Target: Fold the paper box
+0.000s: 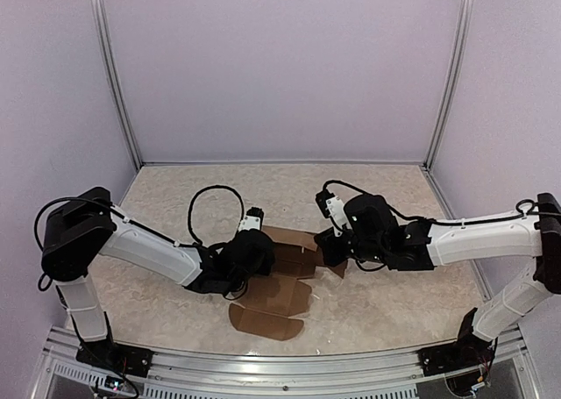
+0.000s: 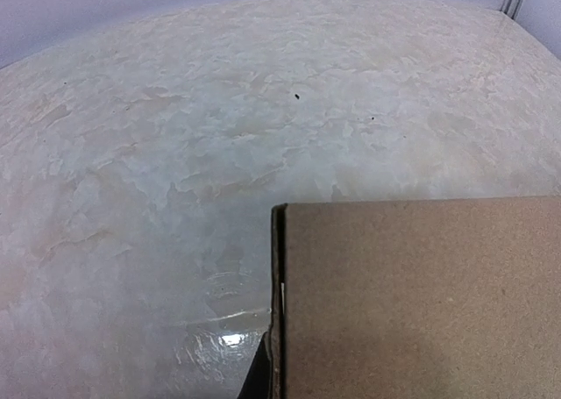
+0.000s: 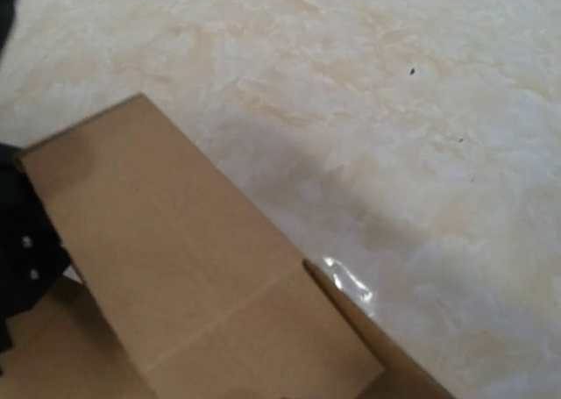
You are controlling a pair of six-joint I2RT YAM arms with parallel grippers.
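Note:
The paper box (image 1: 282,295) is a brown cardboard sheet lying partly unfolded between the two arms, with rounded flaps toward the near edge. My left gripper (image 1: 259,252) is at its left side, shut on a raised panel. In the left wrist view that panel (image 2: 421,302) shows its broad face at the lower right, with one dark finger (image 2: 257,380) beside it. My right gripper (image 1: 332,252) is at the sheet's right side, shut on a flap. Its own fingers are hidden in the right wrist view, where creased panels of the paper box (image 3: 175,259) fill the lower left.
The marbled beige tabletop (image 1: 394,197) is walled in by pale panels with metal posts at the back corners. An aluminium rail (image 1: 280,364) with both arm bases runs along the near edge. A black part of the left arm (image 3: 22,241) shows at the right wrist view's left edge.

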